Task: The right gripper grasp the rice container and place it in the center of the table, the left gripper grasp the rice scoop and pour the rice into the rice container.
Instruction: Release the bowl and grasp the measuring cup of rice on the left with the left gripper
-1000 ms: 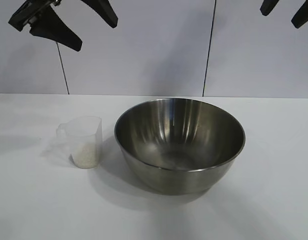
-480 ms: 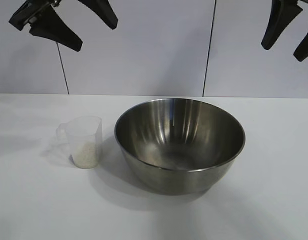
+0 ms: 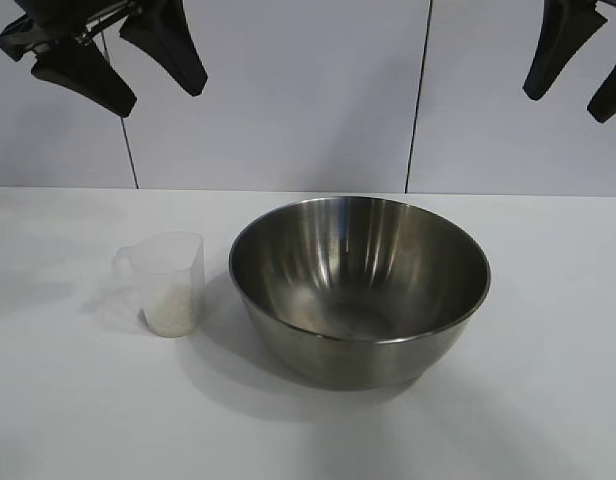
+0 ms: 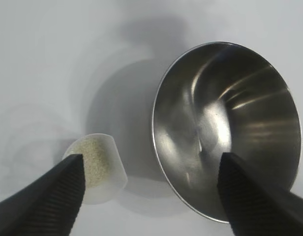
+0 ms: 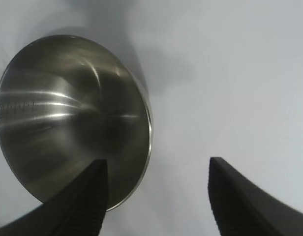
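The rice container (image 3: pixel 358 290), a big shiny steel bowl, stands empty at the middle of the white table (image 3: pixel 68 420). Just left of it is the rice scoop (image 3: pixel 170 282), a small clear plastic cup, upright, with rice (image 3: pixel 172 310) in its bottom. My left gripper (image 3: pixel 160 98) hangs open high above the table's left side, holding nothing. My right gripper (image 3: pixel 565 105) hangs open high at the right, also empty. In the left wrist view the left gripper (image 4: pixel 151 157) looks down on the scoop (image 4: pixel 100 169), its rice (image 4: pixel 95 156) and the bowl (image 4: pixel 225 123). In the right wrist view the right gripper (image 5: pixel 157 162) is above the bowl's (image 5: pixel 73 118) edge.
A pale panelled wall (image 3: pixel 308 100) with dark seams stands behind the table. Bare white tabletop lies in front of and to either side of the bowl and the scoop.
The left gripper has shifted to the left. The right gripper has come down a little further into view. Bowl and scoop have not moved.
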You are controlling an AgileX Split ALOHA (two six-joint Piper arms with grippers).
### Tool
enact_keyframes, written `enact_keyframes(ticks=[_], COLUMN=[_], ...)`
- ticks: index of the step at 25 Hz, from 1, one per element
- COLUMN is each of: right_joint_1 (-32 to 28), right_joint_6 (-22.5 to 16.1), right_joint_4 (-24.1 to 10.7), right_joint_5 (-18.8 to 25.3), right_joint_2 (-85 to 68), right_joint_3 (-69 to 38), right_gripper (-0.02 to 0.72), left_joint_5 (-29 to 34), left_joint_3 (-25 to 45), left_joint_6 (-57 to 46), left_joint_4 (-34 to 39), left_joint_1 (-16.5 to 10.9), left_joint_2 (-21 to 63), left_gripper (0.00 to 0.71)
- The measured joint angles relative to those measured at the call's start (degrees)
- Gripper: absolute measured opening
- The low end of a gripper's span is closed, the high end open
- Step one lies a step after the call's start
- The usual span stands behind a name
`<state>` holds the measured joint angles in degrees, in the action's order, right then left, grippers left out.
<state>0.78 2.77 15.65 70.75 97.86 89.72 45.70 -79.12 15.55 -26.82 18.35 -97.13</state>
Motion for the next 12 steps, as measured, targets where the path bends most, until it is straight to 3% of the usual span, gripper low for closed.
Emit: enact_keyframes(ticks=[12], right_joint_1=[0.00], right_joint_6=[0.00], right_joint_4=[-0.07], right_joint_5=[-1.43], right_joint_2=[0.00], right_joint_3=[0.00], right_gripper=[0.409], left_joint_5=[-30.46], left_joint_3=[28.13], left_joint_6=[3.00], left_joint_4=[-0.23], left_joint_1=[0.00], left_joint_2=[19.99], left_gripper=[0.543])
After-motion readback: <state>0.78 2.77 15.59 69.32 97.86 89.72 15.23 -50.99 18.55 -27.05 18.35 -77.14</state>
